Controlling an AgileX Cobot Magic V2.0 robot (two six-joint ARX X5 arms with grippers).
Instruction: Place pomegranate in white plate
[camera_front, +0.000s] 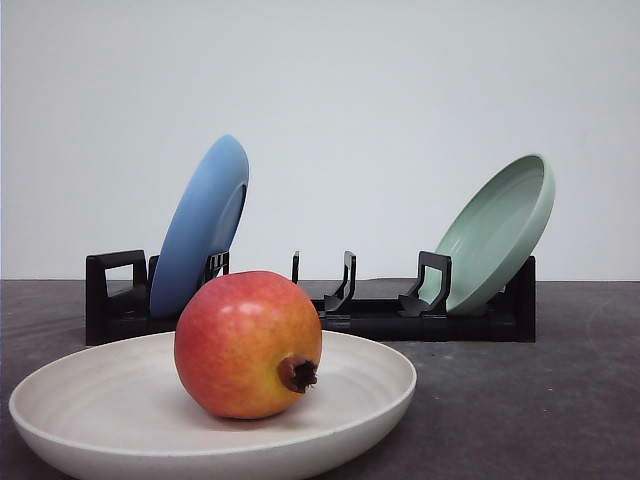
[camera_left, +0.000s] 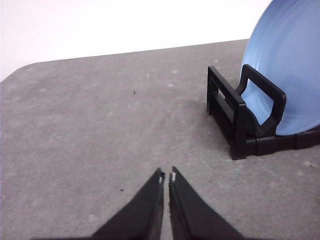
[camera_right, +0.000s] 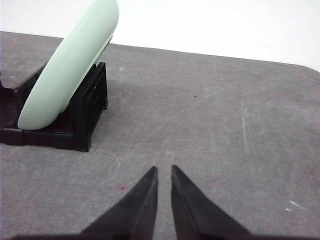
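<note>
Pomegranate (camera_front: 248, 344) sits in white plate (camera_front: 375, 385), whose underside is cut off. Left gripper (camera_left: 166, 176) and right gripper (camera_right: 164, 169): jaws pressed nearly together, holding nothing.

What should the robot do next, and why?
Probably nothing more than keep both arms back. The pomegranate already sits in the white plate, and the left gripper and right gripper are closed and empty over bare table.

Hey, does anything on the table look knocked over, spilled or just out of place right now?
Nothing stands out. The pomegranate sits in the white plate, intact. Behind it, the blue plate and the green plate lean in the black rack. Both grippers hold nothing.
</note>
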